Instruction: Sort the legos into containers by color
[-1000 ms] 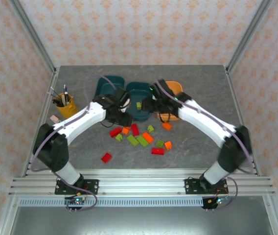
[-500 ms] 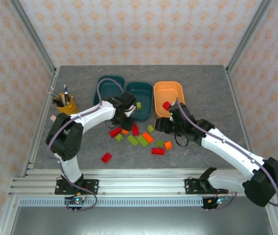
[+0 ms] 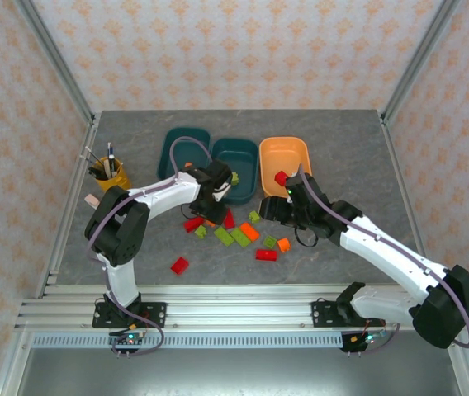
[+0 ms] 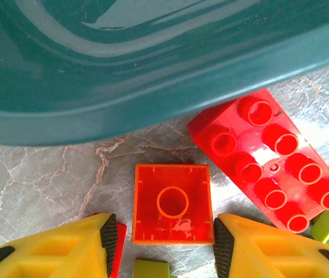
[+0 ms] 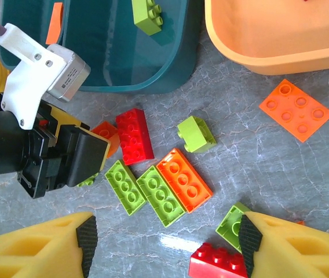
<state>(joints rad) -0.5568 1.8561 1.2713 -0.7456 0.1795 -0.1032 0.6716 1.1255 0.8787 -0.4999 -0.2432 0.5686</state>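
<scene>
In the left wrist view a small square orange lego point(image 4: 171, 204) lies studs-down on the table between the fingers of my left gripper point(image 4: 164, 242). The jaws are open and straddle it, the right pad almost at its side, the left pad a little apart. A red eight-stud lego point(image 4: 269, 156) lies to its right, below the wall of a teal container point(image 4: 153, 63). My right gripper point(image 5: 167, 237) hangs wide open above the pile of lime, orange and red legos point(image 5: 161, 195), holding nothing. From above, the left gripper point(image 3: 210, 211) and right gripper point(image 3: 269, 211) flank the pile.
Two teal containers point(image 3: 183, 142) point(image 3: 236, 151) and an orange container point(image 3: 284, 148) stand in a row behind the pile. A lime lego point(image 3: 234, 176) lies in the middle one, a red lego point(image 3: 281, 177) in the orange one. A yellow pen cup point(image 3: 111, 177) stands left. A lone red lego point(image 3: 180, 265) lies nearer.
My right arm has swung back from the containers to over the pile and opened wider. A red lego now shows in the orange container. The left gripper dropped to the orange lego, its jaws narrowing.
</scene>
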